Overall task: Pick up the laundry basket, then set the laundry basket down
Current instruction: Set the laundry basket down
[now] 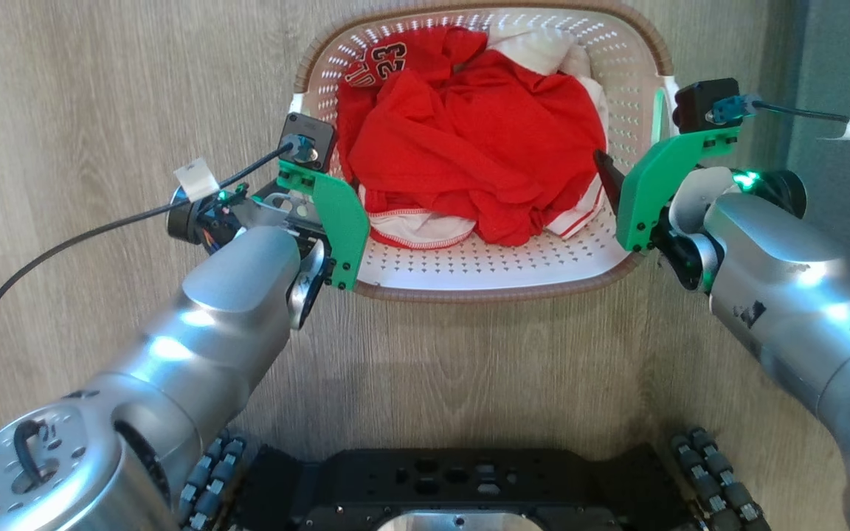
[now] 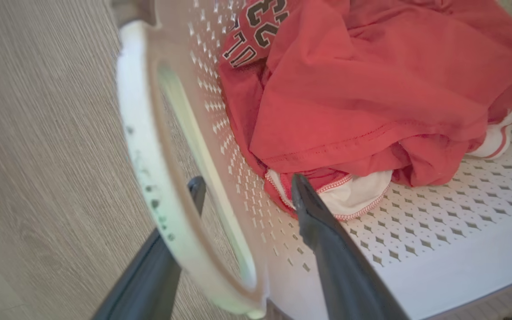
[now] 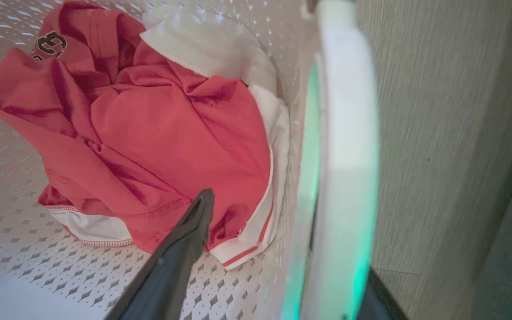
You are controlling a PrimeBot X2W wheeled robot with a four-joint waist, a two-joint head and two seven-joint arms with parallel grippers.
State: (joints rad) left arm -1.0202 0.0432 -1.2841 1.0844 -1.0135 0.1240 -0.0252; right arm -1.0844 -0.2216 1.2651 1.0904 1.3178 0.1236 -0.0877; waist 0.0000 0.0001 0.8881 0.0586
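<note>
Pale wood-grain floor (image 1: 100,74) all round, with a darker grey strip (image 1: 838,59) down the right edge of the head view; ahead of the robot's black base (image 1: 454,479) and between both silver forearms, the laundry basket (image 1: 499,291), white and perforated under a brown woven-look rim; cannot tell whether resting on the boards or raised just off them. Inside, a crumpled red garment (image 1: 469,140) printed with a 23 near the far left corner, heaped over white cloth (image 1: 536,48) with red-trimmed edges; bare perforated bottom on the near side.

Left gripper (image 2: 247,180) at the basket's left handle (image 2: 149,155); pincer apart, straddling the side wall; one dark finger (image 2: 318,231) inside, tip just beside the white hem of the laundry; the other outside, passing behind the handle loop, tip visible through the opening; not visibly squeezing the plastic. Black cable (image 1: 100,228) running from the left wrist across the floor.

Right gripper (image 3: 274,209) at the right handle (image 3: 349,133); pincer likewise apart; inner finger (image 3: 180,253) within the basket, tip over the red cloth, clear of the wall; outer finger beyond the handle, mostly hidden behind it, so contact there impossible to judge. Green glow along that handle in the right wrist view.
</note>
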